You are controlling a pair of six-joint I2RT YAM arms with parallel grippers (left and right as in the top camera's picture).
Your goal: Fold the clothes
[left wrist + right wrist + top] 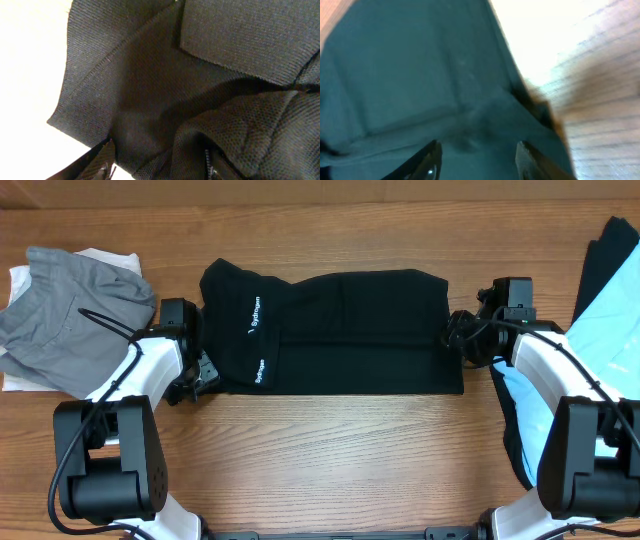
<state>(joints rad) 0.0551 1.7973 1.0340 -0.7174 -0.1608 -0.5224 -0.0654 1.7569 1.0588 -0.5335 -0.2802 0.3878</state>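
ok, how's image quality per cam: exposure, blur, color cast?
Overhead: sharp and evenly lit, though the black T-shirt reads as near-flat black apart from its white logo. Left wrist: the fabric weave is in focus, but the table is blown out to white. Right wrist: soft and blurred throughout, the shirt takes a teal cast, and the wood washes out to white at top right.

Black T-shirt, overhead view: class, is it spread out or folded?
Folded, at least partly: the black T-shirt lies as a long rectangle with overlapping layers and no sleeves sticking out.

Wooden table (330,460), brown, grain running lengthwise; its boards also appear in the right wrist view (610,125).
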